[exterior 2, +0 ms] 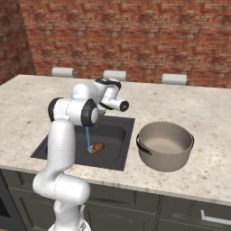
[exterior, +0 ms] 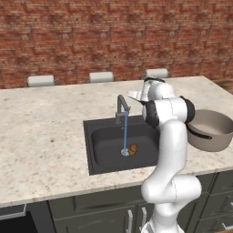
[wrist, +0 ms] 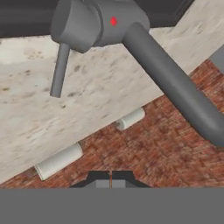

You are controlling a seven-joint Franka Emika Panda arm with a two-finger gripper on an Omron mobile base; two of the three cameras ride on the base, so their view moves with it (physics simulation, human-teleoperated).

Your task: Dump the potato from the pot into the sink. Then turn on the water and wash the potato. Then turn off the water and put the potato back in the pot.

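Gripper [wrist: 110, 180] fingertips pressed together, nothing between them, hand pointed close at the faucet [wrist: 131, 52] body and its thin lever [wrist: 60, 70] at the back of the sink [exterior: 98, 150]. Blue water stream [exterior: 125, 132] runs from the spout down onto the drain. Potato [exterior: 133, 149] lies on the sink floor right beside the drain, touching the stream's foot. Pot [exterior 2: 164, 145] stands upright on the counter [exterior: 41, 136] right of the sink, empty, dark handle toward the basin.

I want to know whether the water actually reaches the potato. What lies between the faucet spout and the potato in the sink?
A thin blue stream of water runs down from the faucet spout to the drain beside the potato; the left base view shows it.
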